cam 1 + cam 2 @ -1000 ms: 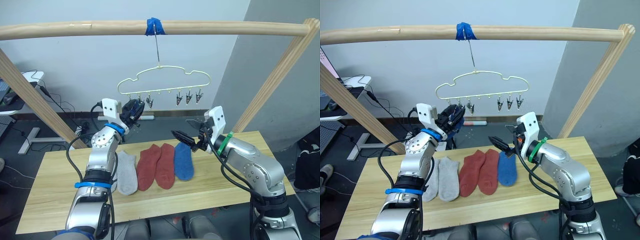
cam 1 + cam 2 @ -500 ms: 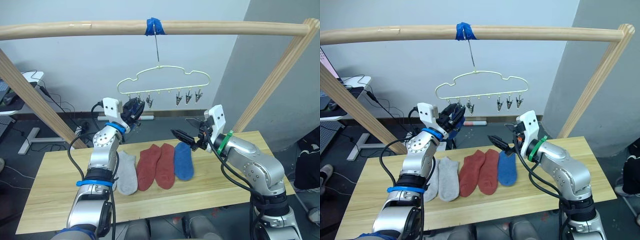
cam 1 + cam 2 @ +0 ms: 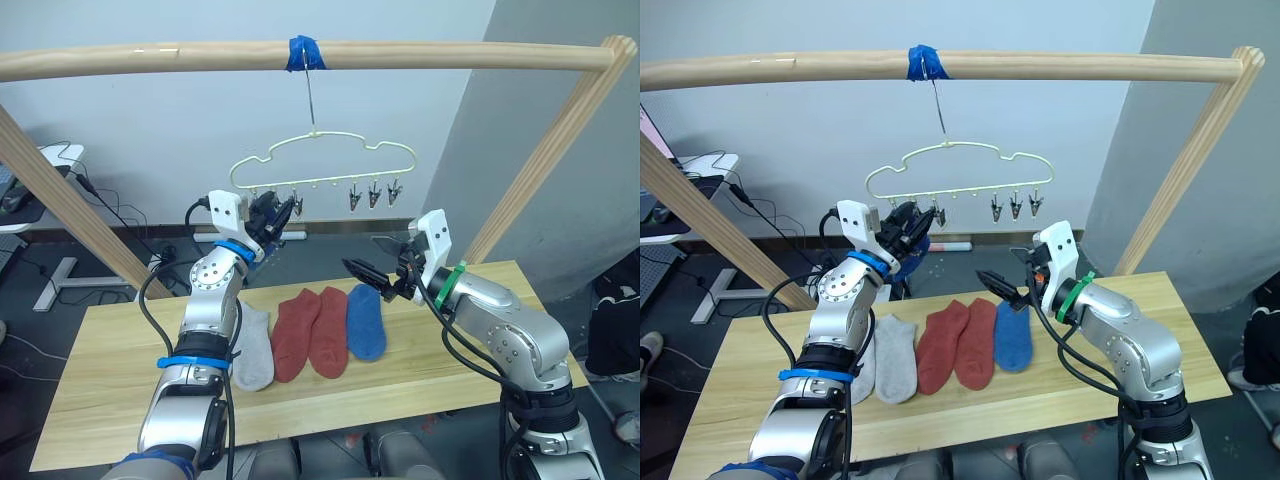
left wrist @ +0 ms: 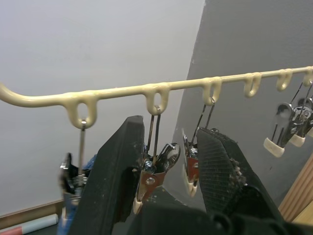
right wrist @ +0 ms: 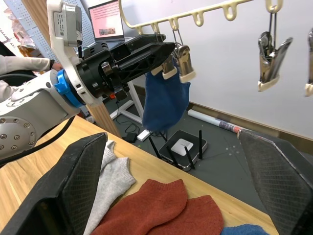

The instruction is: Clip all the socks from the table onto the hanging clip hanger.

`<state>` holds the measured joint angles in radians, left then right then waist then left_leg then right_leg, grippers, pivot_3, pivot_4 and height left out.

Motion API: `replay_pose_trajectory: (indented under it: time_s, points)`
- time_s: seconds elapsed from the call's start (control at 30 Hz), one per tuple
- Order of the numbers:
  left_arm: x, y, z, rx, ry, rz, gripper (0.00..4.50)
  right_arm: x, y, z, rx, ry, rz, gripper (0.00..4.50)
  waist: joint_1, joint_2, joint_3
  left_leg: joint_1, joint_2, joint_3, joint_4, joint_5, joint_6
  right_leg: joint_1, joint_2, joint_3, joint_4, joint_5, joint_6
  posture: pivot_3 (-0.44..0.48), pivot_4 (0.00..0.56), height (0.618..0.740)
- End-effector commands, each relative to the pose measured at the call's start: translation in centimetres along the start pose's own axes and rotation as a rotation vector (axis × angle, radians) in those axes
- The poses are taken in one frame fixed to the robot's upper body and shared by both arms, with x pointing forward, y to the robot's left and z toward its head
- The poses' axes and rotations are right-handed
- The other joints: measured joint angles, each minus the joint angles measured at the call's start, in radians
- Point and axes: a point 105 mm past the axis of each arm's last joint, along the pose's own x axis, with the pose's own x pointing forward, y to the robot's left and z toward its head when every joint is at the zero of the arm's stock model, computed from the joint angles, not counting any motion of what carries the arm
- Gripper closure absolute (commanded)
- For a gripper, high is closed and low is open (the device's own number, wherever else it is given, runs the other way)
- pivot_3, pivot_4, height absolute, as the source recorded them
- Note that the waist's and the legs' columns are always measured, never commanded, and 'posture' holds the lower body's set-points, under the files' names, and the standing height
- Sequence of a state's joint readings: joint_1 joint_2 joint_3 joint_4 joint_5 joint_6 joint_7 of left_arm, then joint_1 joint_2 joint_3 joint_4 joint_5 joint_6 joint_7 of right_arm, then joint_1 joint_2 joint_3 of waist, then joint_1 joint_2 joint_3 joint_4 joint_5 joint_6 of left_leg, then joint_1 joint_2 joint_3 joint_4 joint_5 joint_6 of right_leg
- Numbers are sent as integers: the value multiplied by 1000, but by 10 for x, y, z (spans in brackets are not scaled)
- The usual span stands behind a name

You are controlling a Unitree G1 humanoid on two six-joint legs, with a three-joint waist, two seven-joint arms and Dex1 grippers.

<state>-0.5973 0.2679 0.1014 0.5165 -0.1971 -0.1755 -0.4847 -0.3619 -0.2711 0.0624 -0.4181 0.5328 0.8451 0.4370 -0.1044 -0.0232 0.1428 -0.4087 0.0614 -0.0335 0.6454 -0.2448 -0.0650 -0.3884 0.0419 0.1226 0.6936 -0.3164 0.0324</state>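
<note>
Left gripper (image 4: 168,166), jaws parted around metal clips (image 4: 155,172) on pale-yellow wire hanger (image 3: 325,160); right gripper (image 3: 362,274) open, empty; no readable writing.

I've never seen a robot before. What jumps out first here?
A pale-yellow cloud-shaped wire clip hanger dangles from a wooden pole, and the robot's raised left gripper sits among its metal clips, where one blue knit sock hangs. Below, grey, rust-red and blue socks lie in a row on the light wooden table.

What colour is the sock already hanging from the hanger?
Blue: the soft knit sock hanging from a metal clip shows best in the right wrist view.
</note>
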Motion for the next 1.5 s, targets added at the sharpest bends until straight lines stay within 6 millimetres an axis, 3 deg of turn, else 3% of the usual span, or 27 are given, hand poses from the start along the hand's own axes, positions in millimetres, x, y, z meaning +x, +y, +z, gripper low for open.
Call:
replay_pose_trajectory:
  time_s: [0.03,0.33,0.8,1.03,1.5]
  points:
    - [3,-4,13,8,-50,0,2543,-3,10,13,-35,-47,34,0,-2,0,0,0,0,0,0,0,0,0,0,0,0,0,0,-113,126,740]
    - [1,-7,7,-11,-36,18,2543,-4,9,13,-34,-45,30,0,-10,0,0,0,0,0,0,0,0,0,0,0,0,0,0,-117,132,740]
    - [-10,6,0,5,0,37,2543,-4,10,12,-27,-41,31,0,-10,0,0,0,0,-1,0,0,0,0,0,0,0,0,0,-116,138,740]
    - [-15,8,-14,20,47,47,2543,-4,10,12,-30,-38,32,0,-10,0,0,0,0,-1,0,0,0,0,0,0,0,0,0,-113,140,740]
    - [-5,11,-7,20,16,63,2543,-4,9,13,-33,-37,27,0,-10,0,0,0,0,-1,0,0,0,0,0,0,0,0,0,-113,139,740]
